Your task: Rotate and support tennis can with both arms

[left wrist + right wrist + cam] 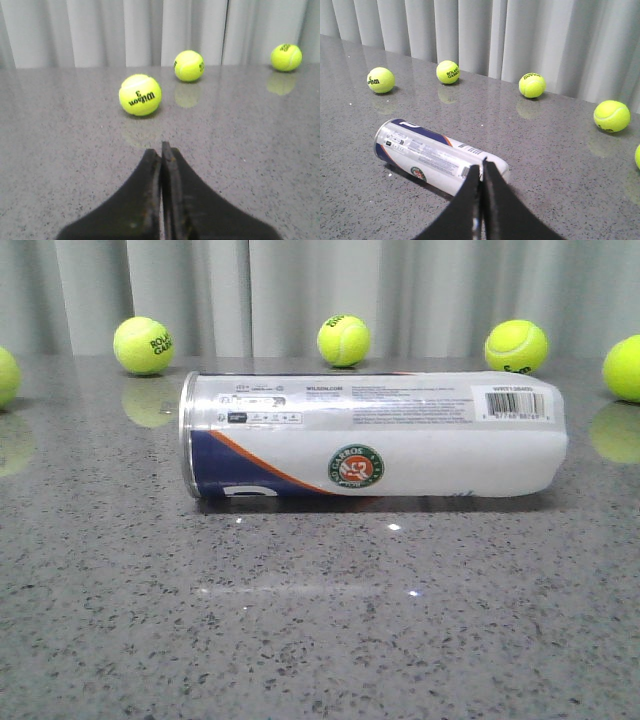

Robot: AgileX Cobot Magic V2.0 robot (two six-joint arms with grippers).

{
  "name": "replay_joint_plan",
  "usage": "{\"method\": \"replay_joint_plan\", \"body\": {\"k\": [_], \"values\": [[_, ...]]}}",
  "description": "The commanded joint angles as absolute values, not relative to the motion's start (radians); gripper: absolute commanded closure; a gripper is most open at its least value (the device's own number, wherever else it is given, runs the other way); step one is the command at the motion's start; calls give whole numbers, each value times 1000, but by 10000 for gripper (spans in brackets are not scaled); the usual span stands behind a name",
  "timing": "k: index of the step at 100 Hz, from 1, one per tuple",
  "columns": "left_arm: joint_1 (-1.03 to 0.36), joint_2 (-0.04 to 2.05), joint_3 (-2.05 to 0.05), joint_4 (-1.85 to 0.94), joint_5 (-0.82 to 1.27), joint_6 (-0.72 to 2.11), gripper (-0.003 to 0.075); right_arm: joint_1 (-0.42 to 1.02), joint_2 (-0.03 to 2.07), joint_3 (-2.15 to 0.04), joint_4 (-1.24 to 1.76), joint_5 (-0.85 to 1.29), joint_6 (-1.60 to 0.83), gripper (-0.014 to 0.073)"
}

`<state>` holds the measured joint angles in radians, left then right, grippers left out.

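Observation:
The tennis can [370, 435] lies on its side across the middle of the grey table, silver rim to the left, barcode at the right end, round badge facing me. It also shows in the right wrist view [435, 156]. My right gripper [481, 165] is shut and empty, hanging above and short of the can's closed end. My left gripper [162, 149] is shut and empty over bare table; the can is out of its view. Neither gripper shows in the front view.
Several yellow-green tennis balls stand along the back by the grey curtain [320, 290]: one at back left [143, 345], one at centre [343, 340], one at right [515, 346]. A Wilson ball [140, 95] lies ahead of my left gripper.

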<state>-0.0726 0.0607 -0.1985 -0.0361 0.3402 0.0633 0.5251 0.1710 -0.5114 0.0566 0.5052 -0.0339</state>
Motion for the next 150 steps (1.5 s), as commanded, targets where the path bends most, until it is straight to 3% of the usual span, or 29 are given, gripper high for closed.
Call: {"method": "replay_joint_plan", "body": {"k": [1,38,48,60,72,94,150], "values": [[-79,145,-298,-36,391,54,739,520,182,-535,49,420,-33,654],[-79,492,-479,-45,540,54,710,520,182,-535,49,420,-33,654],[-79,576,-527,-47,567,54,591,520,182,-535,49,420,-33,654],[-79,663,-583,-83,576,54,386,520,182,-535,49,420,-33,654],[-79,738,-639,-163,601,58,281,520,182,-535,49,420,-33,654],[-79,884,-747,-374,688,184,277,520,182,-535,49,420,-33,654],[-102,1251,-837,-1320,1019,739,277,520,182,-535,49,420,-33,654]]}}
